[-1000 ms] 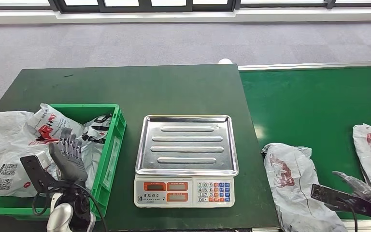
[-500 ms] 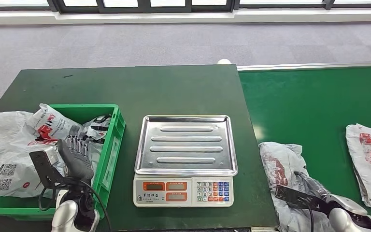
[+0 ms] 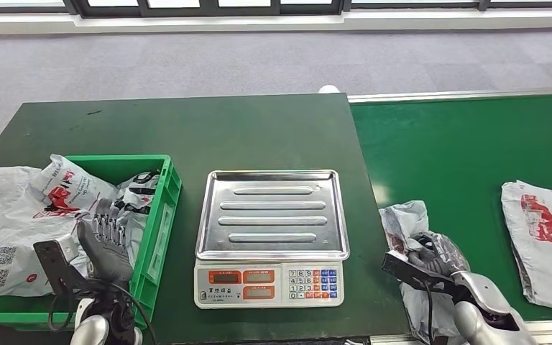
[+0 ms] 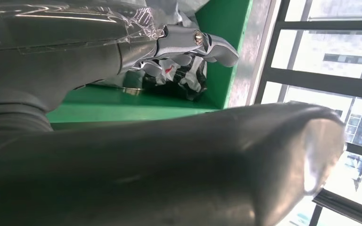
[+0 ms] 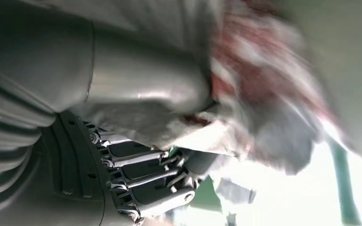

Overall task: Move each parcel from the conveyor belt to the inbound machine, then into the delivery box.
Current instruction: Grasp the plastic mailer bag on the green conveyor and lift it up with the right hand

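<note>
A: Nearest, the right hand [image 3: 431, 253] has its fingers [image 5: 136, 176] clenched into the crumpled grey parcel [image 3: 411, 219] on the conveyor belt [image 3: 460, 151]; the thumb presses from the other side.

B: Firmly?

A: The wrist view is blurred, so perhaps only a fold is caught. Slick, floppy plastic could slip or tear when lifted.

B: And the left hand [image 3: 106, 243]?

A: Released, holding nothing, over the green crate [image 3: 159, 215] of glossy bags. Beyond the fingers sits the ribbed steel scale [image 3: 272, 215]; a second parcel [image 3: 543, 233] lies well apart.
</note>
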Controlling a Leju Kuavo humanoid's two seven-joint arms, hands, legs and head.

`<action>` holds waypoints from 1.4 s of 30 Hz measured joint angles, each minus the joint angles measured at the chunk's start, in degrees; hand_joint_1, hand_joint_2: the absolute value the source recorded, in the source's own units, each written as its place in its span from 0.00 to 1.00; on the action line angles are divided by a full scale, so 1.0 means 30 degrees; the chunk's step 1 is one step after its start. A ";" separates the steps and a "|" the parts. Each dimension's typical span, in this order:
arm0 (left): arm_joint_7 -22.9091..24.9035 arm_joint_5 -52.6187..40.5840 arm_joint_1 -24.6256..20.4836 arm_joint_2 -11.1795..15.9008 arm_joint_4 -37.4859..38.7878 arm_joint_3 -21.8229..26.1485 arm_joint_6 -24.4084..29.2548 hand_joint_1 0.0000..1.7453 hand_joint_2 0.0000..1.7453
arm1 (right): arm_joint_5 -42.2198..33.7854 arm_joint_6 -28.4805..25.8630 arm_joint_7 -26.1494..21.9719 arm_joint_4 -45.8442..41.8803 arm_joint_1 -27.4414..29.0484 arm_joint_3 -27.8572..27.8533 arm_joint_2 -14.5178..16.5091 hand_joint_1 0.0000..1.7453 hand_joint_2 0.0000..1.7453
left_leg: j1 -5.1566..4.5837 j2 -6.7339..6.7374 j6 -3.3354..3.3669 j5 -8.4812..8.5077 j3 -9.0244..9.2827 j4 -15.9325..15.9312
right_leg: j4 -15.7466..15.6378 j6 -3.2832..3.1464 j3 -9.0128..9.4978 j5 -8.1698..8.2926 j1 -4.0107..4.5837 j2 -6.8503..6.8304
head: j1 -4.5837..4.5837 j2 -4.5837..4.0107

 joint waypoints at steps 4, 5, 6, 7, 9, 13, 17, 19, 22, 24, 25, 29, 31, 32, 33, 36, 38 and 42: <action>0.0038 -0.0011 0.0334 -0.0075 -0.0583 0.0142 -0.0164 0.00 0.00 | 0.1024 0.0142 0.0120 -0.3126 0.0839 -0.0999 0.0920 1.00 1.00 | 0.0006 -0.0124 -0.0007 0.0000 -0.0059 -0.0006 | 0.0002 -0.0014 -0.0015 -0.0051 0.0005 -0.0123 | 0.0002 0.0000; 0.0038 -0.0015 0.0361 -0.0087 -0.0661 0.0166 -0.0170 0.00 0.00 | 0.1102 0.0142 0.0044 -0.3573 0.0967 -0.1182 0.1065 1.00 1.00 | 0.0005 -0.0130 -0.0008 -0.0001 -0.0068 -0.0008 | 0.0003 -0.0017 -0.0022 -0.0057 0.0006 -0.0131 | 0.0002 0.0000; 0.0038 -0.0016 0.0388 -0.0093 -0.0727 0.0182 -0.0171 0.00 0.00 | 0.1151 0.0136 -0.0044 -0.3934 0.1073 -0.1346 0.1193 1.00 1.00 | 0.0005 -0.0132 -0.0009 -0.0002 -0.0076 -0.0009 | 0.0003 -0.0019 -0.0030 -0.0059 0.0006 -0.0134 | 0.0002 0.0000; 0.0038 -0.0018 0.0414 -0.0096 -0.0778 0.0191 -0.0173 0.00 0.00 | 0.1189 0.0128 -0.0100 -0.4217 0.1151 -0.1484 0.1300 1.00 1.00 | 0.0005 -0.0131 -0.0009 -0.0002 -0.0081 -0.0009 | 0.0002 -0.0020 -0.0036 -0.0060 0.0005 -0.0133 | 0.0002 0.0000; 0.0040 -0.0044 0.0456 -0.0109 -0.0854 0.0202 -0.0180 0.00 0.00 | 0.1399 -0.0059 -0.0259 -0.4673 0.1284 -0.1699 0.1495 1.00 1.00 | 0.0004 -0.0130 -0.0009 -0.0002 -0.0089 -0.0008 | 0.0001 -0.0021 -0.0043 -0.0061 0.0003 -0.0132 | 0.0002 0.0000; 0.0038 -0.0231 0.0481 -0.0191 -0.0943 0.0220 -0.0250 0.00 0.00 | 0.2231 -0.1037 -0.0774 -0.5746 0.1586 -0.2341 0.2220 1.00 1.00 | 0.0000 -0.0134 -0.0008 -0.0002 -0.0095 -0.0007 | -0.0001 -0.0018 -0.0045 -0.0058 -0.0001 -0.0134 | 0.0002 0.0000; 0.0038 -0.0399 0.0438 -0.0299 -0.0951 0.0222 -0.0353 0.00 0.00 | 0.3077 -0.1950 -0.0836 -0.7303 0.1938 -0.2936 0.3343 1.00 1.00 | 0.0000 -0.0132 -0.0008 -0.0001 -0.0094 -0.0006 | -0.0001 -0.0018 -0.0050 -0.0057 -0.0001 -0.0132 | 0.0002 0.0000; 0.0038 -0.0406 0.0412 -0.0324 -0.0949 0.0220 -0.0404 0.00 0.00 | 0.3430 -0.3341 -0.0870 -0.7974 0.2089 -0.3130 0.3770 1.00 1.00 | 0.0000 -0.0135 -0.0008 -0.0001 -0.0096 -0.0005 | 0.0000 -0.0018 -0.0054 -0.0057 -0.0002 -0.0135 | 0.0002 0.0000; 0.0038 -0.0437 0.0394 -0.0362 -0.0949 0.0220 -0.0448 0.00 0.00 | 0.3349 -0.6437 -0.1292 -0.9551 0.2380 -0.3934 0.4275 1.00 1.00 | -0.0001 -0.0143 -0.0008 -0.0001 -0.0102 -0.0003 | 0.0000 -0.0018 -0.0061 -0.0058 -0.0005 -0.0144 | 0.0002 0.0000; 0.0033 -0.0453 0.0336 -0.0413 -0.0927 0.0220 -0.0452 0.00 0.00 | 0.2821 -0.8451 -0.1936 -1.0873 0.2547 -0.4768 0.4551 1.00 1.00 | -0.0003 -0.0143 -0.0007 -0.0002 -0.0110 -0.0003 | -0.0001 -0.0017 -0.0069 -0.0058 -0.0007 -0.0143 | 0.0002 0.0000; 0.0026 -0.0453 0.0243 -0.0446 -0.0868 0.0220 -0.0452 0.00 0.00 | 0.2454 -0.9371 -0.2387 -1.1504 0.2576 -0.5210 0.4677 1.00 1.00 | -0.0006 -0.0142 -0.0007 -0.0002 -0.0117 -0.0003 | -0.0002 -0.0017 -0.0074 -0.0057 -0.0009 -0.0142 | 0.0002 0.0000; -0.0104 -0.0330 -0.0577 -0.0559 -0.0149 0.0218 -0.0432 0.00 0.00 | 0.0439 -1.1455 -0.6034 -1.3615 0.1875 -0.7290 0.5579 1.00 1.00 | -0.0013 -0.0129 -0.0007 0.0000 -0.0118 -0.0003 | -0.0001 -0.0014 -0.0082 -0.0051 -0.0013 -0.0137 | 0.0002 0.0000; -0.0160 -0.0284 -0.0946 -0.0628 0.0185 0.0215 -0.0401 0.00 0.00 | -0.0121 -1.1579 -0.7261 -1.4243 0.1434 -0.8146 0.6096 1.00 1.00 | -0.0012 -0.0118 -0.0007 0.0002 -0.0103 -0.0003 | -0.0001 -0.0013 -0.0080 -0.0047 -0.0012 -0.0133 | 0.0002 0.0000; -0.0171 -0.0268 -0.1076 -0.0659 0.0307 0.0213 -0.0386 0.00 0.00 | -0.0206 -1.1599 -0.7469 -1.4465 0.1296 -0.8448 0.6284 1.00 1.00 | -0.0012 -0.0117 -0.0008 0.0005 -0.0099 -0.0003 | -0.0001 -0.0012 -0.0077 -0.0046 -0.0012 -0.0133 | 0.0002 0.0000; -0.0180 -0.0255 -0.1173 -0.0681 0.0406 0.0213 -0.0374 0.00 0.00 | -0.0255 -1.1602 -0.7553 -1.4639 0.1197 -0.8690 0.6435 1.00 1.00 | -0.0012 -0.0118 -0.0010 0.0009 -0.0097 -0.0003 | -0.0001 -0.0011 -0.0075 -0.0044 -0.0013 -0.0133 | 0.0002 0.0000; -0.0209 -0.0217 -0.1365 -0.0729 0.0649 0.0213 -0.0357 0.00 0.00 | -0.0475 -1.1602 -0.7966 -1.4974 0.0968 -0.9219 0.6827 1.00 1.00 | -0.0012 -0.0121 -0.0012 0.0021 -0.0102 -0.0002 | 0.0000 -0.0001 -0.0066 -0.0033 -0.0014 -0.0133 | 0.0002 0.0000; -0.0289 -0.0171 -0.1436 -0.0747 0.0752 0.0211 -0.0330 0.00 0.00 | -0.0856 -1.1602 -0.8994 -1.5071 0.0725 -0.9543 0.7198 1.00 1.00 | -0.0013 -0.0115 -0.0011 0.0022 -0.0105 -0.0002 | 0.0001 0.0002 -0.0068 -0.0030 -0.0014 -0.0132 | 0.0002 0.0000; -0.0463 -0.0002 -0.1587 -0.0776 0.0853 0.0193 -0.0286 0.00 0.00 | -0.0951 -1.1581 -1.1171 -1.4927 -0.0261 -1.0009 0.8199 1.00 1.00 | -0.0010 -0.0107 -0.0012 0.0022 -0.0110 -0.0004 | 0.0004 0.0001 -0.0072 -0.0030 -0.0009 -0.0129 | 0.0002 0.0000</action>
